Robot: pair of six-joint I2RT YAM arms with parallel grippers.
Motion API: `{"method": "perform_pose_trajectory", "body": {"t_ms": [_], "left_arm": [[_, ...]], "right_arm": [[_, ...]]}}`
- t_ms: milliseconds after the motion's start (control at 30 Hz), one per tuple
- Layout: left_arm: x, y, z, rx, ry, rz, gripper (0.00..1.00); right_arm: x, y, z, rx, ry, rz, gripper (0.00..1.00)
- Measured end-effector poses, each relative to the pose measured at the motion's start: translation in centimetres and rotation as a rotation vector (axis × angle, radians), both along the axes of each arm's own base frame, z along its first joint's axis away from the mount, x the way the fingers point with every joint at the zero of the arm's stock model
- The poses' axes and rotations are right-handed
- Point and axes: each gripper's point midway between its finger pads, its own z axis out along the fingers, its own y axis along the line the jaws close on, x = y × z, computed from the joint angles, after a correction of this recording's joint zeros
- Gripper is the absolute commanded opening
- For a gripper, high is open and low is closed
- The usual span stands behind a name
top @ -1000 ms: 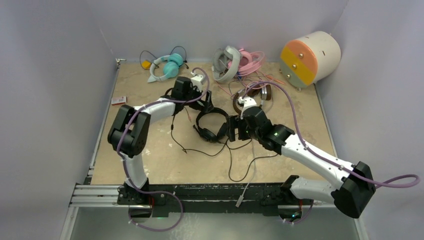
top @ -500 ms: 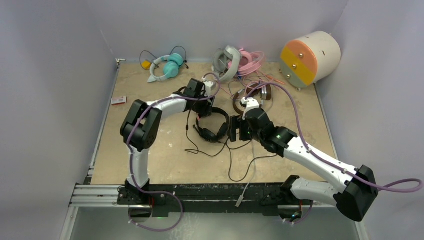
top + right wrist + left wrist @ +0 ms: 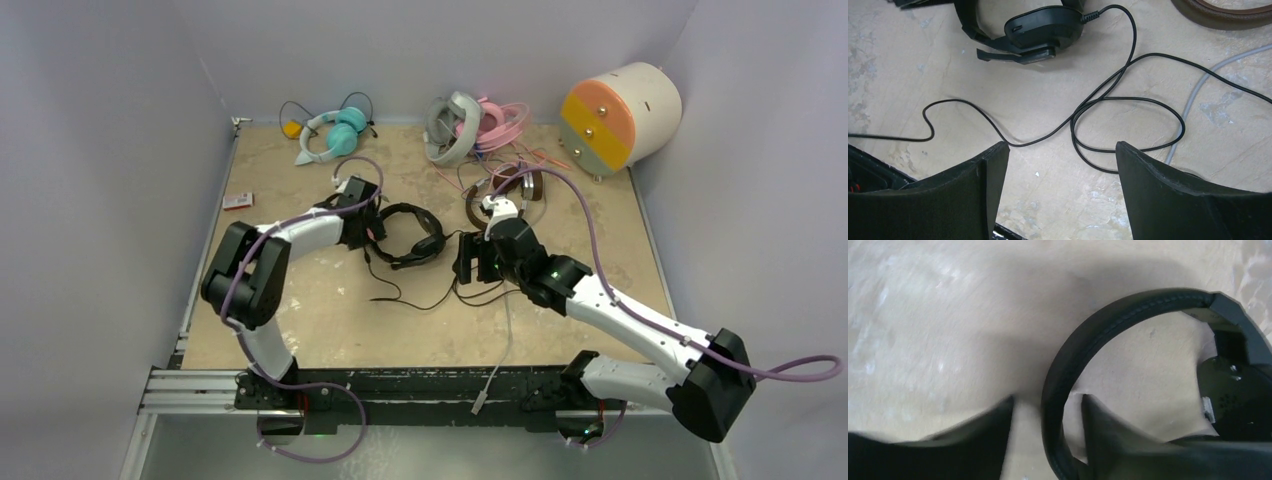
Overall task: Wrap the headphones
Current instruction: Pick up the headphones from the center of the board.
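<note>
Grasp step: the left tool (image 3: 1047, 399) straddles the black headphones' (image 3: 1043, 27) band (image 3: 1128, 310), slim gaps on both sides, not yet clamped. The right tool (image 3: 1062, 145) hangs apart above the loose cable (image 3: 1128, 98); next, it likely needs to pinch it.

Bench notes. My table (image 3: 300, 310) is showing a tan top, worn and blotched pale in patches. Plain grey walls (image 3: 100, 150) are closing it in on the left, back and right. A big cream cylinder (image 3: 620, 115) is lying on its side in the far right corner, its flat face pointing toward the table's middle; that face is showing orange above, yellow across the middle and grey-green below. A small red-and-white packet (image 3: 237, 202) is lying at the left edge, just beside the wall. A metal rail (image 3: 200, 385) is running along the near edge.
</note>
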Motion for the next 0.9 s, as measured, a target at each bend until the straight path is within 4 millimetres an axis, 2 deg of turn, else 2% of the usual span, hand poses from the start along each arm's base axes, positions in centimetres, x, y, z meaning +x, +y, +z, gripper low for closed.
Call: {"method": "perform_pose_trajectory", "body": {"t_ms": [33,100,167,300,433,567,633,700,900], "left_arm": [[-0.5,0.5,0.3,0.0,-0.004,0.034,0.85],[-1.4,1.0,0.8,-0.011,-0.014,0.083,0.89],[-2.3,1.4,1.0,-0.006,-0.021,0.096,0.9],[-2.4,1.9,1.0,0.033,-0.026,0.066,0.9],[-2.0,2.2,0.7,0.094,-0.028,-0.004,0.87],[0.1,1.6,0.1,0.158,-0.011,-0.083,0.82],[1.3,1.2,0.0,0.178,-0.014,-0.115,0.78],[2.0,1.0,0.0,0.198,-0.008,-0.143,0.68],[2.2,1.4,-0.3,0.247,0.033,-0.158,0.26]], "right_arm": [[0.0,0.0,-0.1,-0.001,0.003,0.0,0.81],[0.1,0.2,-0.3,0.0,0.007,0.001,0.81],[0.1,0.2,-0.5,-0.004,0.011,0.001,0.81],[0.2,0.3,-0.6,-0.005,0.013,0.002,0.81],[0.2,0.4,-0.7,-0.005,0.014,0.004,0.81],[0.2,0.4,-1.1,-0.014,0.023,0.006,0.81],[0.2,0.4,-1.3,-0.02,0.028,0.007,0.81],[0.2,0.4,-1.5,-0.024,0.032,0.007,0.81],[0.3,0.5,-1.6,-0.029,0.035,0.007,0.8]]}}
